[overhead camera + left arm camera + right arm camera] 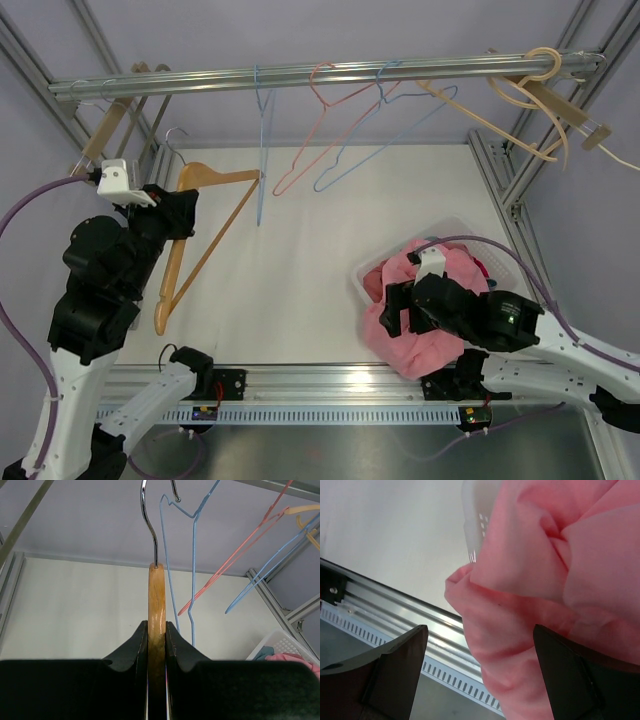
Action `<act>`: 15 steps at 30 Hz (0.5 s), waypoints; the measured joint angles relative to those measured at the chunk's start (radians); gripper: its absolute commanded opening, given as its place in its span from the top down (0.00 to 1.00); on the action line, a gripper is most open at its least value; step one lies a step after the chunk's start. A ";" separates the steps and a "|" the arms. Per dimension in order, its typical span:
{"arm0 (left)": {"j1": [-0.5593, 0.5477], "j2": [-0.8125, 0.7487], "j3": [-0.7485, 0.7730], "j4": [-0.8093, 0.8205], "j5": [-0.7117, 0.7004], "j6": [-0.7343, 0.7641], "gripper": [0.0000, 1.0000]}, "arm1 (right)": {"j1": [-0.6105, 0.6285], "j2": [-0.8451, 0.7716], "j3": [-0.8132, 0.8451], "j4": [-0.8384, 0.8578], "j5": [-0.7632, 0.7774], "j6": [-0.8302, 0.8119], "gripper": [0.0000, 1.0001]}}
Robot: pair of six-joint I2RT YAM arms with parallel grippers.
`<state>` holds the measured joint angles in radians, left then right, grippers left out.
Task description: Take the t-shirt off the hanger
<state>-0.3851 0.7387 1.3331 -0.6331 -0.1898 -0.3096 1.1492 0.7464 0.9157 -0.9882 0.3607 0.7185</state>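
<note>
A bare wooden hanger (205,225) with a metal hook is held at the left, off the rail; my left gripper (168,205) is shut on it. In the left wrist view the hanger's wooden body (156,605) stands upright, clamped between the jaws. The pink t-shirt (425,310) lies bunched over the front edge of a white basket (452,228) at the right and drapes toward the table's front rail. My right gripper (400,310) is open just above the shirt. In the right wrist view the pink cloth (545,580) hangs between the wide-open fingers (395,670).
A metal rail (320,75) at the back carries a blue wire hanger (262,150), a pink wire hanger (320,130), another blue one (390,125) and beige hangers (540,90). Aluminium frame posts stand at both sides. The basket wall (475,515) is near the right gripper.
</note>
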 measured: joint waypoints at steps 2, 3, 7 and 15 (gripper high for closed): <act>0.000 -0.006 0.000 0.000 0.000 0.000 1.00 | 0.000 0.018 -0.003 -0.028 -0.035 -0.009 0.04; 0.000 -0.006 0.000 0.000 0.000 0.000 1.00 | 0.000 0.030 -0.003 -0.039 -0.047 -0.012 0.05; 0.000 -0.006 0.000 0.000 0.003 -0.001 1.00 | 0.000 0.083 -0.003 -0.063 -0.066 -0.016 0.24; 0.000 -0.037 -0.013 0.002 0.018 -0.002 1.00 | 0.000 0.100 -0.003 -0.075 -0.056 -0.016 0.46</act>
<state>-0.3851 0.7021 1.3197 -0.6315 -0.1722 -0.3111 1.1492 0.8467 0.9123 -1.0630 0.3046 0.7021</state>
